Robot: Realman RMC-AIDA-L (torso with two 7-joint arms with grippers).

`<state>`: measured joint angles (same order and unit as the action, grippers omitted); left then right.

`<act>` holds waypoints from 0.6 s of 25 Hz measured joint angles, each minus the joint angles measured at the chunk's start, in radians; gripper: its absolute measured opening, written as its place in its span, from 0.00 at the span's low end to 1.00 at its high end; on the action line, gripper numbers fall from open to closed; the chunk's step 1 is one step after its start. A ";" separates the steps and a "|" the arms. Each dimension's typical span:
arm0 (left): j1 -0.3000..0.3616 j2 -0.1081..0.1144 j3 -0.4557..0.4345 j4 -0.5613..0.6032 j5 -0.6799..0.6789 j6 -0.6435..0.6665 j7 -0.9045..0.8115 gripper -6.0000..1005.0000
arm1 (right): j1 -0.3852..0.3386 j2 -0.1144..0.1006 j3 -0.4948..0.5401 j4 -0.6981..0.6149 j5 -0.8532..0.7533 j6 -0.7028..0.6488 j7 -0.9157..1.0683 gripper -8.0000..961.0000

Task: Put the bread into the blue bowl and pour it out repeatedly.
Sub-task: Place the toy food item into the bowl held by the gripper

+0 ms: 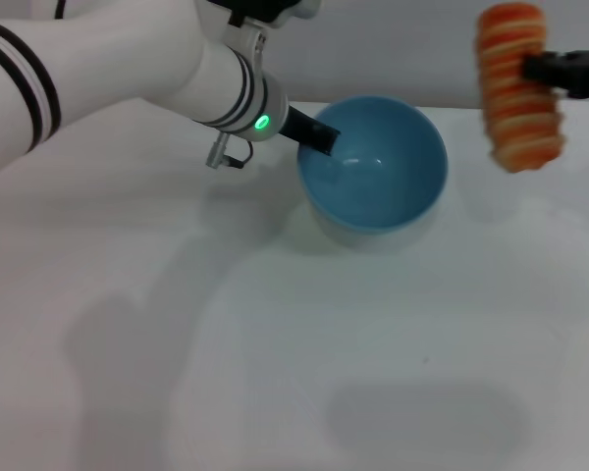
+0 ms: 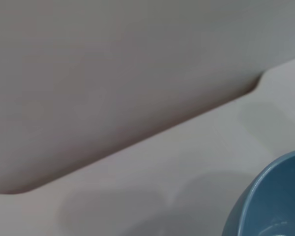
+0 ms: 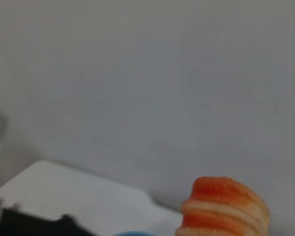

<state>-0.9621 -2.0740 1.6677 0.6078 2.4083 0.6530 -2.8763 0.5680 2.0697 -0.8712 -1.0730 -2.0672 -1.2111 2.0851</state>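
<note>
Holding bread aloft, upright, right of blue bowl; my right pincer clamped mid-loaf. Left pincer grips bowl's left rim. Loaf seems light, ridged, easy to grip.

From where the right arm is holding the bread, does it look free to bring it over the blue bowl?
Probably yes. The right gripper holds the bread raised in the air to the right of the blue bowl. The left gripper grips only the bowl's left rim, so the opening looks free.
</note>
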 joint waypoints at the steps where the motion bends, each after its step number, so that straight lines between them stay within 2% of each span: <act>1: -0.005 -0.002 0.008 0.001 -0.006 0.007 0.000 0.00 | 0.018 0.001 -0.015 0.025 0.001 0.004 -0.014 0.16; 5: -0.015 -0.002 0.091 0.008 -0.092 0.019 0.000 0.00 | 0.083 0.004 -0.093 0.146 0.036 0.076 -0.086 0.15; 8: -0.014 -0.001 0.116 0.013 -0.122 0.022 0.003 0.00 | 0.113 0.004 -0.158 0.217 0.071 0.146 -0.112 0.15; 15: 0.001 -0.003 0.159 0.015 -0.166 0.010 0.000 0.00 | 0.128 0.006 -0.296 0.292 0.205 0.192 -0.158 0.14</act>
<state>-0.9614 -2.0773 1.8270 0.6225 2.2423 0.6630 -2.8759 0.6962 2.0754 -1.1669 -0.7807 -1.8625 -1.0186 1.9274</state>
